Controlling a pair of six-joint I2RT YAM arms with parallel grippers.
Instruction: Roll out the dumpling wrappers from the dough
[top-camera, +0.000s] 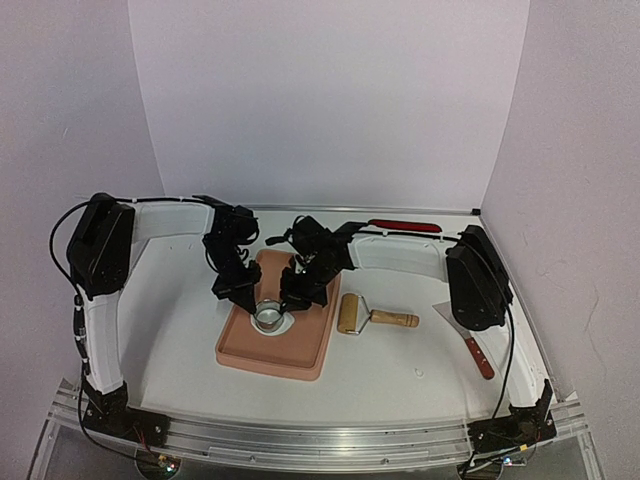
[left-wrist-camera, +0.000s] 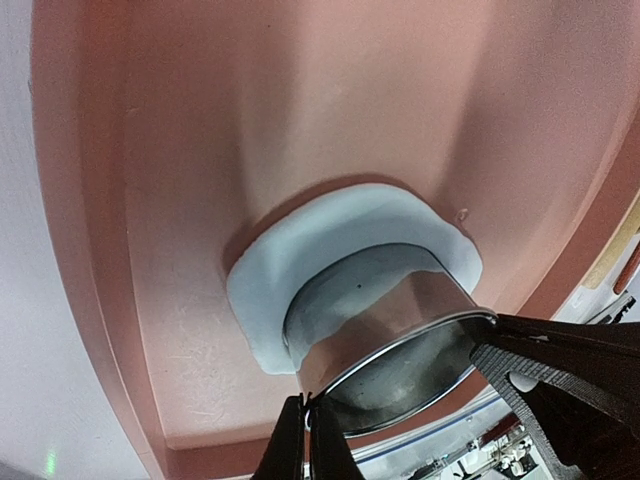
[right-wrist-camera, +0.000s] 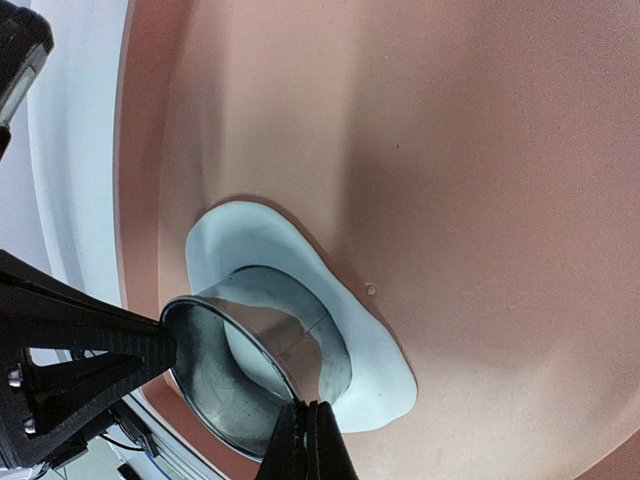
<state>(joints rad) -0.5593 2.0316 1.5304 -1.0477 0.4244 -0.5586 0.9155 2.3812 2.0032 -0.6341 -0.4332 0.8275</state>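
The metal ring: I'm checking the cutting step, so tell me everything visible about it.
The metal ring is a short, open, thin-walled cylinder of shiny steel-looking metal with a bright upper rim. It stands roughly upright on the white dough, which spreads out around its base and shows inside it, on the pink tray. The shut left pincer and right pincer meet its rim on opposite sides; pinching or pressing, unclear.

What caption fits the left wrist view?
The left gripper and right gripper pinch a metal ring on flattened dough in a pink tray.
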